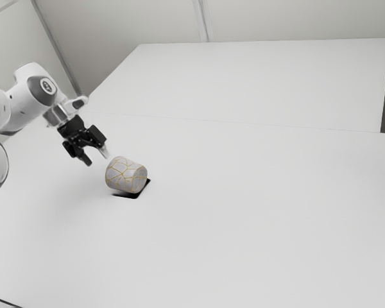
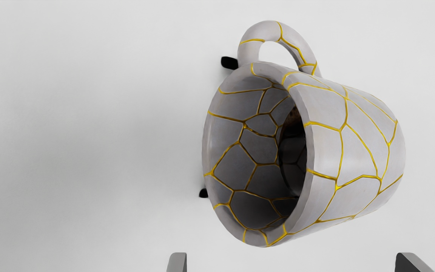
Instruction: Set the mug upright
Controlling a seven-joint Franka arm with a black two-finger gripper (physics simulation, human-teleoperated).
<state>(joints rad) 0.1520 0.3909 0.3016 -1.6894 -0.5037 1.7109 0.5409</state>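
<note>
The gripper [image 1: 95,156] hangs above the table, just to the exterior view's left of the mug [image 1: 125,175] and a little higher. White with gold crack lines, the mug lies on its side. In the wrist view the mug [image 2: 353,151] shows its open mouth, dark inside, and its handle sticks out from the side away from the fingertips. The gripper [image 2: 291,262] is open, its fingertips wide apart with nothing held between them.
A white table [image 1: 244,224] carries the mug, with a dark shadow or patch under it. Behind stands another white surface [image 1: 256,83], and pale walls rise at the back.
</note>
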